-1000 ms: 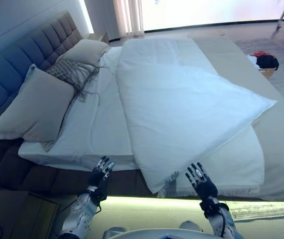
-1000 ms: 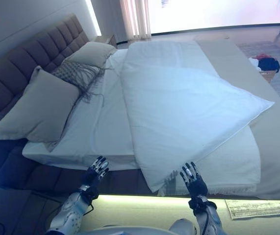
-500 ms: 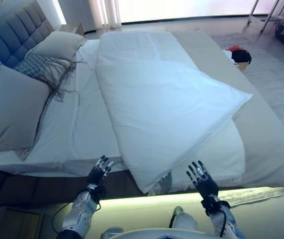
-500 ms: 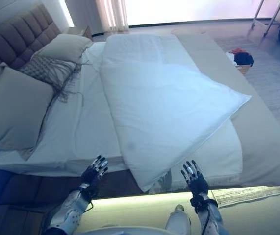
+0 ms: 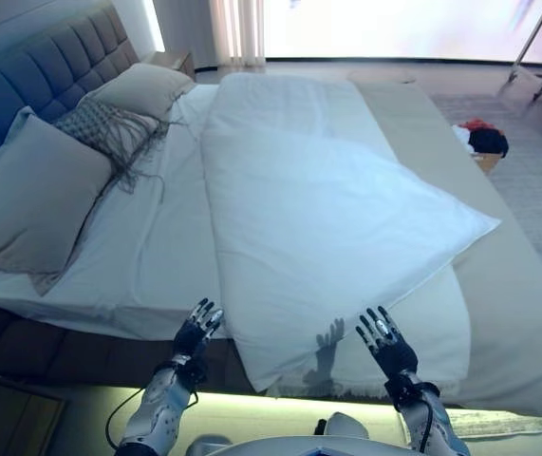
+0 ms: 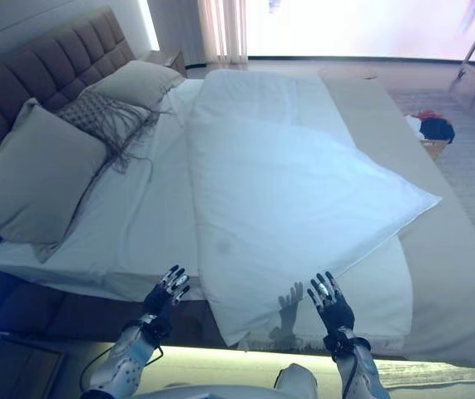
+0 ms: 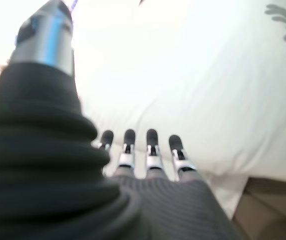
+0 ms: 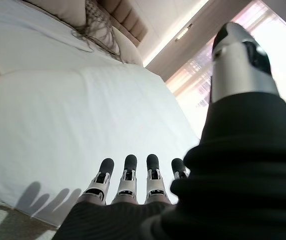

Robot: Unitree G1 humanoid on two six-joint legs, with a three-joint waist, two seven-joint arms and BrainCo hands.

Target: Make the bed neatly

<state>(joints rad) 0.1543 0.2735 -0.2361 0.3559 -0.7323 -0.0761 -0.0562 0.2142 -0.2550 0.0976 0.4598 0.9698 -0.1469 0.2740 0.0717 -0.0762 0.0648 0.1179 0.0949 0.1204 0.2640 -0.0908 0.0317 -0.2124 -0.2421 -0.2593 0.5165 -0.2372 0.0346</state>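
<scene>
A white duvet (image 5: 327,209) lies askew on the bed, one corner (image 5: 489,226) jutting right over a beige blanket (image 5: 508,313). Its near corner (image 5: 261,375) hangs at the bed's front edge. The white sheet (image 5: 147,247) is bare on the left. My left hand (image 5: 196,332) is open, held before the bed's front edge, left of the duvet's near corner. My right hand (image 5: 384,344) is open, just short of the fringed front edge, touching nothing. Both wrist views show straight fingers (image 7: 150,150) (image 8: 127,175) facing the white bedding.
Two beige pillows (image 5: 33,190) (image 5: 142,87) and a fringed grey cushion (image 5: 100,123) lie against the tufted headboard (image 5: 52,66). A basket with red and dark clothes (image 5: 484,142) stands on the rug, right of the bed. A nightstand (image 5: 171,59) stands at the far corner.
The camera has swung, so the whole picture shifted. Both hands stay open and raised in about the same place before the bed edge; the bedding has not moved.
</scene>
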